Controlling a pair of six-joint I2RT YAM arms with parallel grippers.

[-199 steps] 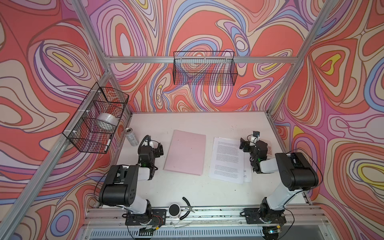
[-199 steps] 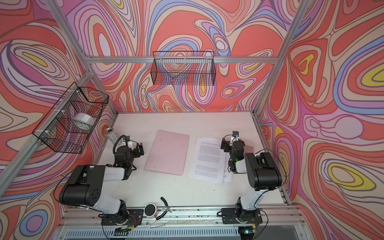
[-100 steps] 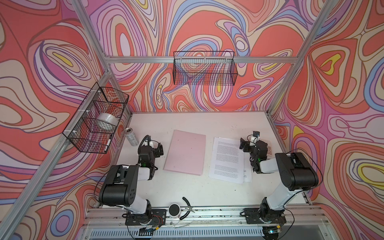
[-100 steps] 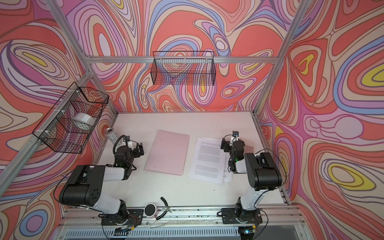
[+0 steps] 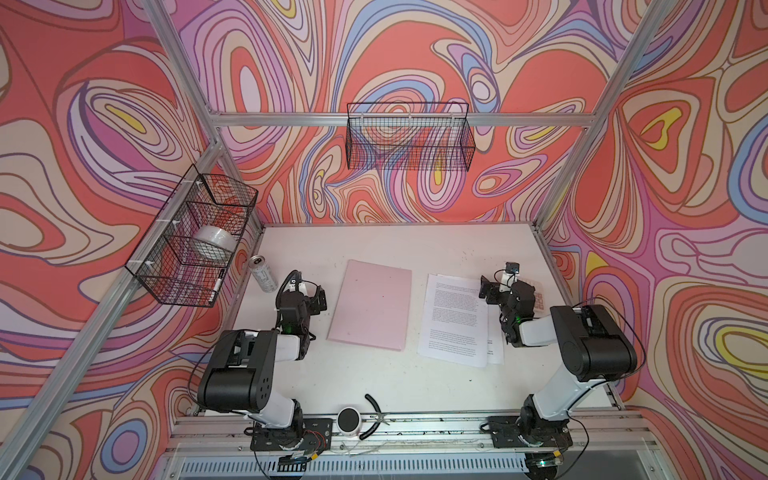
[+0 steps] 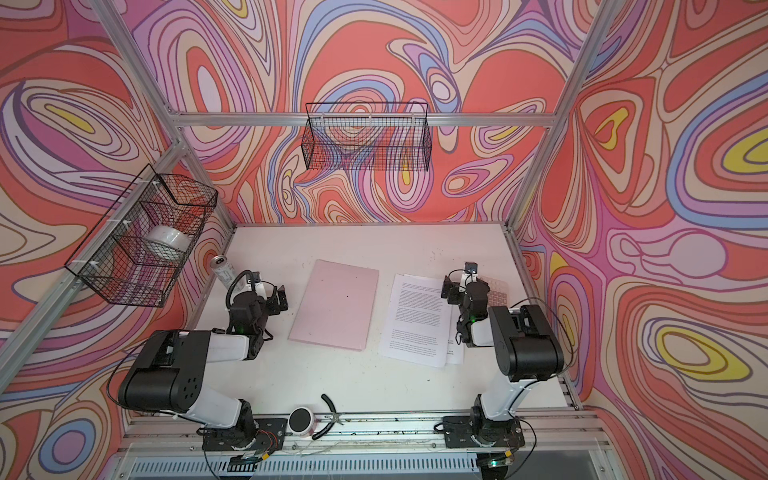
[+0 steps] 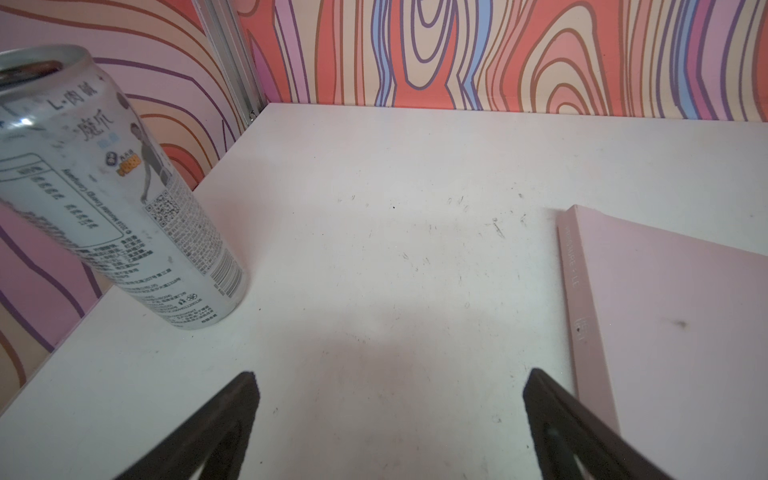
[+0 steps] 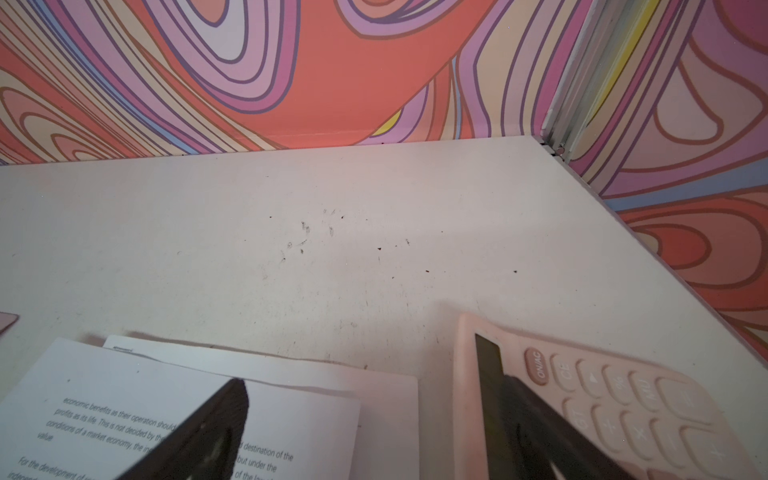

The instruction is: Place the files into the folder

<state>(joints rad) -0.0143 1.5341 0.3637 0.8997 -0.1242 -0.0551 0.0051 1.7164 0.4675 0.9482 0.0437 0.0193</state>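
Two robot arms sit folded low at the near edge of a white table, their forearms reaching toward the patterned back wall. The left arm is bent beside the left side of a pink folder, which lies closed and flat near the middle of the table. The right arm mirrors it on the far side, with its wrist over the right edge of the papers. These are a loose stack of printed white sheets lying just right of the folder, apart from it. A silver drink can stands upright by the table's left edge, beyond the left arm. A pink calculator lies just right of the papers. The left gripper hangs spread wide and empty over bare tabletop between the can and the folder. The right gripper is equally wide apart and holds nothing, with one finger above the papers and the other above the calculator.
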